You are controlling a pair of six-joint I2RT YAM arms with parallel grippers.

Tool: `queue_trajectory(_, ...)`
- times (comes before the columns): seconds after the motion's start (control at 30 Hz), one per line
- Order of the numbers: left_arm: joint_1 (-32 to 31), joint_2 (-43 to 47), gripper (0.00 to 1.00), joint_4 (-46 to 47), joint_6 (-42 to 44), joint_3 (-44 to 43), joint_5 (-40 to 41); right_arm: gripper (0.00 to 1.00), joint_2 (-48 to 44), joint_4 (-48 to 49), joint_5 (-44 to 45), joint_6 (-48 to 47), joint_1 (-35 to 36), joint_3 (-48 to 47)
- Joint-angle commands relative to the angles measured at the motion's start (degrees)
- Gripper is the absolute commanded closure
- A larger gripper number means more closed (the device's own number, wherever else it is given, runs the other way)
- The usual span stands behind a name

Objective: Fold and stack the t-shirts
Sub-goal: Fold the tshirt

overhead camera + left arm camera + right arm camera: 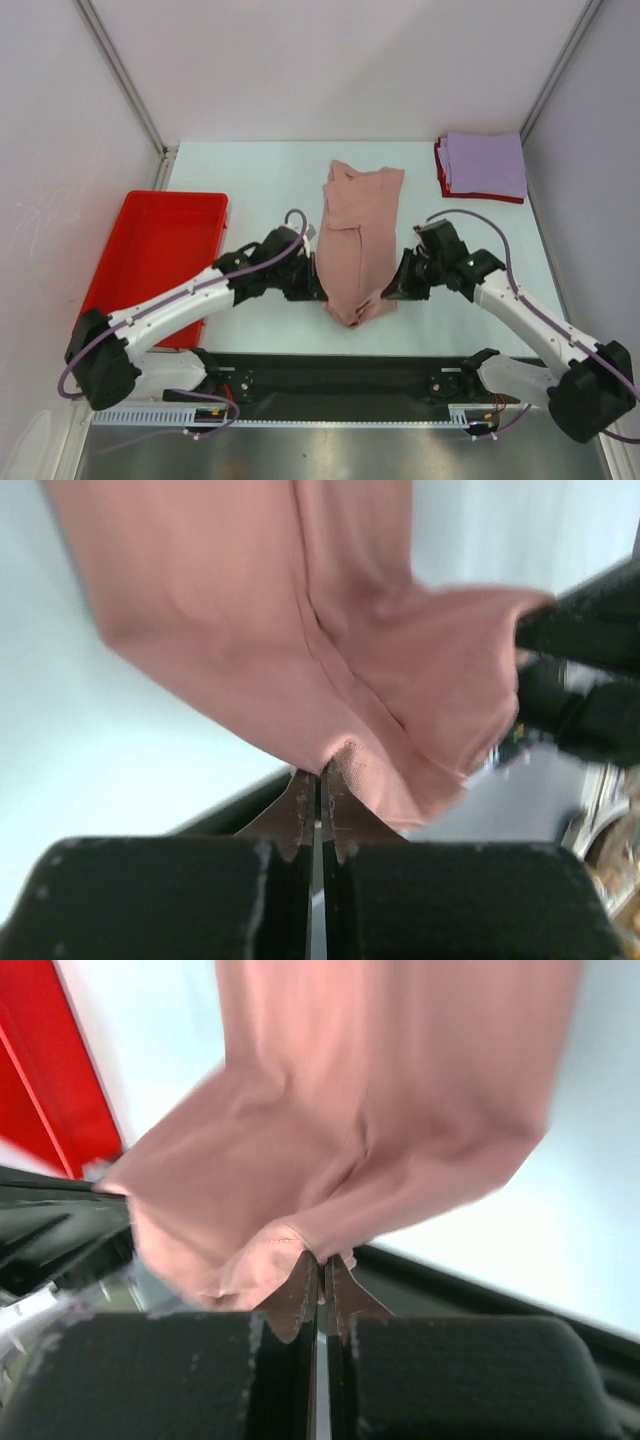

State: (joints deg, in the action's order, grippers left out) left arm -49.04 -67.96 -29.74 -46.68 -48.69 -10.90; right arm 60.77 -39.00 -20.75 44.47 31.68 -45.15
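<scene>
The dusty-pink t-shirt (355, 240) lies in a long narrow fold down the middle of the table, print hidden. My left gripper (312, 285) is shut on its near left edge, with cloth pinched at the fingertips in the left wrist view (322, 772). My right gripper (396, 284) is shut on its near right edge, with the hem pinched in the right wrist view (322, 1260). The near end hangs lifted between them. A folded lavender t-shirt (486, 163) lies on a folded red one (441, 172) at the far right.
A red plastic tray (155, 250) stands at the left of the table. A black strip (340, 375) runs along the near edge by the arm bases. Walls close the back and both sides.
</scene>
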Motion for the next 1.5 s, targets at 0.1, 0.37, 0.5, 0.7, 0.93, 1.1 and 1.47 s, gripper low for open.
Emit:
queue_trajectory(0.1, 11.0, -14.0, 1.00, -6.1, 10.5, -14.8, -1.1, 1.00, 12.2, -0.5, -5.0, -11.2, -10.5, -10.6)
queue_trajectory(0.37, 15.6, -35.6, 1.00, -12.8, 18.3, -36.6, -1.1, 1.00, 31.6, -0.5, -6.4, -19.2, -16.0, -23.5)
queue_trajectory(0.5, 17.3, -42.6, 1.00, -15.2, 20.0, -42.8, -1.5, 1.00, 36.9, -0.2, -7.0, -20.8, -17.8, -27.8)
queue_trajectory(0.7, 20.2, -48.1, 1.00, -16.1, 20.1, -48.9, -1.6, 1.00, 43.4, -0.2, -7.5, -21.5, -19.5, -35.2)
queue_trajectory(0.93, 21.8, -53.9, 1.00, -16.5, 20.2, -56.1, -2.6, 1.00, 49.6, -0.9, -7.8, -21.2, -20.7, -39.1)
queue_trajectory(1.1, 22.0, -57.0, 1.00, -16.8, 20.0, -58.5, -3.8, 1.00, 50.4, -0.5, -7.5, -20.9, -21.0, -38.7)
queue_trajectory(1.47, 22.7, -58.7, 0.68, -18.8, 21.2, -64.6, 1.6, 0.76, 53.0, 0.9, -7.7, -21.0, -24.6, -41.3)
